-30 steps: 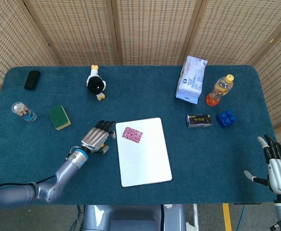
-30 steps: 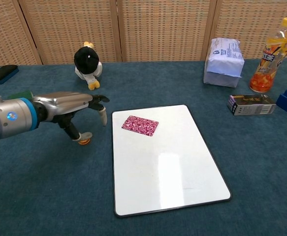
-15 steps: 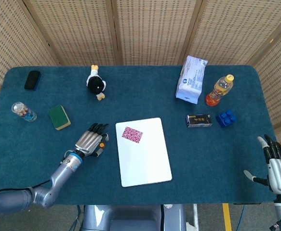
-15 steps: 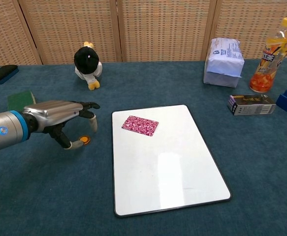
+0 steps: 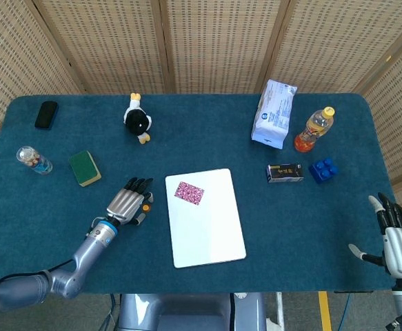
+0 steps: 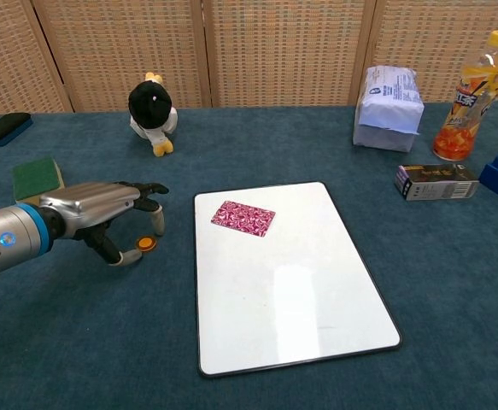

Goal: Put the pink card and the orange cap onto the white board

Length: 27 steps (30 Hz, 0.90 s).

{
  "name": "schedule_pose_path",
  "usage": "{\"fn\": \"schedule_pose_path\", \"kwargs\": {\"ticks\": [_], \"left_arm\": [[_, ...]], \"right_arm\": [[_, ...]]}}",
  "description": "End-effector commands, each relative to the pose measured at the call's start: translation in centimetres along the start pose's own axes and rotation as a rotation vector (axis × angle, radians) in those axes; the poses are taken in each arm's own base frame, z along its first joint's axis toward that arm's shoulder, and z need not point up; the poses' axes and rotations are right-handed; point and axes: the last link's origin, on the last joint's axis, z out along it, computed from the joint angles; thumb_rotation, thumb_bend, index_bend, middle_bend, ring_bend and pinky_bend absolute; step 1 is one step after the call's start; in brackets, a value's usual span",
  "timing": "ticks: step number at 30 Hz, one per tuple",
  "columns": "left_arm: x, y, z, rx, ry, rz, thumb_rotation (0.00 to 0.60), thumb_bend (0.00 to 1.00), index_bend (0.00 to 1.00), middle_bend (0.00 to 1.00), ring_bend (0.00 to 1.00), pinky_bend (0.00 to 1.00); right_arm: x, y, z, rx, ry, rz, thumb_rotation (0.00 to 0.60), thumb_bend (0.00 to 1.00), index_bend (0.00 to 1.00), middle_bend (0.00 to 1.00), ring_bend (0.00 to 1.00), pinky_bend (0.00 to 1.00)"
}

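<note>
A flat white rectangular board (image 6: 291,282) with a thin dark rim lay on the teal felt-covered table (image 6: 454,282), and a pink patterned card (image 6: 243,218) rested on its upper left part. Left of the board, the silver left hand (image 6: 112,213) hovered low, fingers curved over a small round orange cap (image 6: 147,243) that sat on the cloth by the thumb tip.

Table (image 5: 269,227): dark teal cloth. Board (image 5: 207,224): white, dark rim. Card (image 5: 189,192): pink with a fine white pattern. Cap (image 6: 147,243): orange. Left hand (image 6: 112,207): silver, black fingertips, blue wrist ring. Sponge (image 5: 85,168): green on yellow. Blocks (image 5: 323,169): blue. Bottle (image 5: 314,129): orange drink, yellow cap. Plush (image 5: 138,118): black, white, yellow.
</note>
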Motion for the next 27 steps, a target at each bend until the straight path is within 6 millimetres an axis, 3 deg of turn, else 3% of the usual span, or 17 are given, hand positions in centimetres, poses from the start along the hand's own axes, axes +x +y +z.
{"fn": "schedule_pose_path", "kwargs": {"ticks": [1,6,18,27], "left_arm": [[-0.2,0.0,0.0,0.002,0.001,-0.001,0.600,0.40,0.35,0.00,0.00,0.00],[-0.4,-0.1,0.2,0.012,0.017,0.001,0.600,0.40,0.44,0.00,0.00,0.00],[-1.0,-0.9,0.3,0.067,0.050,0.015,0.600,0.37,0.55,0.00,0.00,0.00],[1.2,-1.1,0.7,0.071,0.103,-0.010,0.600,0.37,0.55,0.00,0.00,0.00]], "right_arm": [[0.0,0.0,0.0,0.000,0.000,0.000,0.600,0.00,0.06,0.00,0.00,0.00],[0.0,0.0,0.0,0.000,-0.001,0.003,0.600,0.00,0.06,0.00,0.00,0.00],[0.0,0.0,0.0,0.002,-0.002,0.014,0.600,0.00,0.06,0.00,0.00,0.00],[0.1,0.0,0.0,0.003,-0.002,0.019,0.600,0.00,0.06,0.00,0.00,0.00]]}}
